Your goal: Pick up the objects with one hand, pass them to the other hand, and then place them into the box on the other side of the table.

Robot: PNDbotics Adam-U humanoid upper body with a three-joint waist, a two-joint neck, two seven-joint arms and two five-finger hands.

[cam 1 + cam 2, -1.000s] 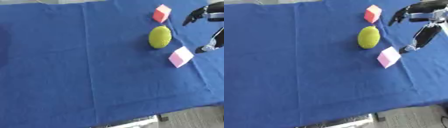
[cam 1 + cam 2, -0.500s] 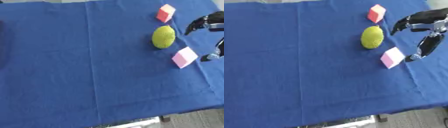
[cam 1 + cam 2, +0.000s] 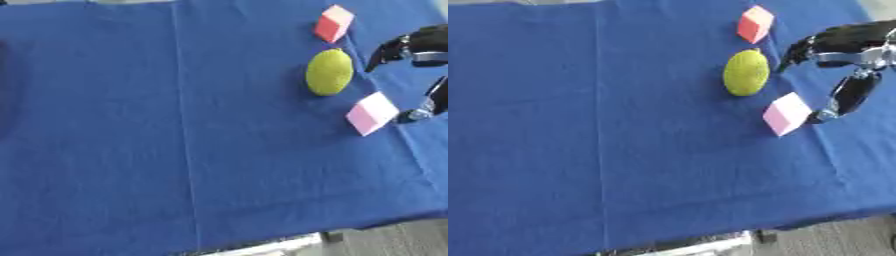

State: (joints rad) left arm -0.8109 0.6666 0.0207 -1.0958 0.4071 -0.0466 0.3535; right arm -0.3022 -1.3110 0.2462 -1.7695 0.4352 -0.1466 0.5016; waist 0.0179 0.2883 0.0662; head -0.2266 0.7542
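My right hand (image 3: 846,60) is spread open, holding nothing, beside the pink block (image 3: 786,113) on the right. I should lower slowly and close around the block.

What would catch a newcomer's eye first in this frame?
Three bright things cluster at the right on the blue tablecloth: a yellow-green lemon-shaped fruit, a red block beyond it, and a pink block nearer. The black right hand arches open beside the pink block.
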